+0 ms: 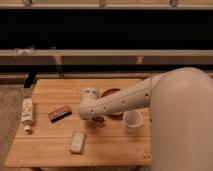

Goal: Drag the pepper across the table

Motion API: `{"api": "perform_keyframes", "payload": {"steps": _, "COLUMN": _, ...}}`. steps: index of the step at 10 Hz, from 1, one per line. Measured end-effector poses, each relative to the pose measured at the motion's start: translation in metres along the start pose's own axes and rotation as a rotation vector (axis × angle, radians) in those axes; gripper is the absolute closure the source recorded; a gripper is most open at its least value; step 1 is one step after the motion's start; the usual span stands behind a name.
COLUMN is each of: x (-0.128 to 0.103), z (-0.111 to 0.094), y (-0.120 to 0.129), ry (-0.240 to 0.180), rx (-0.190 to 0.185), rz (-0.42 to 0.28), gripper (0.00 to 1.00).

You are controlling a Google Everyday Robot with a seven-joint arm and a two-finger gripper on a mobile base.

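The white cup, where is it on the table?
In the camera view the white cup stands on the table's right side, just in front of the orange-red bowl. The arm's gripper is to its left.

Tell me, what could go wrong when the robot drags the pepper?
The gripper sits low over the table, under the arm, with the pepper barely peeking out beside it. It might slip off the pepper and leave it behind. The cup and bowl are close to the arm, so a sweep could knock them. Dragging left might bump the bar.
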Motion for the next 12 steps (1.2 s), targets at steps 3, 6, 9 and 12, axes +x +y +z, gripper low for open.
{"api": "perform_keyframes", "payload": {"steps": 3, "x": 0.022, "z": -0.005, "y": 0.003, "ry": 0.021, "rx": 0.003, "rz": -0.043, "gripper": 0.29}}
{"api": "perform_keyframes", "payload": {"steps": 6, "x": 0.035, "z": -0.014, "y": 0.003, "ry": 0.062, "rx": 0.013, "rz": -0.086, "gripper": 0.2}}
{"api": "perform_keyframes", "payload": {"steps": 9, "x": 0.041, "z": -0.042, "y": 0.006, "ry": 0.156, "rx": 0.012, "rz": -0.146, "gripper": 0.2}}
{"api": "perform_keyframes", "payload": {"steps": 12, "x": 0.044, "z": -0.052, "y": 0.008, "ry": 0.185, "rx": 0.008, "rz": -0.166, "gripper": 0.2}}
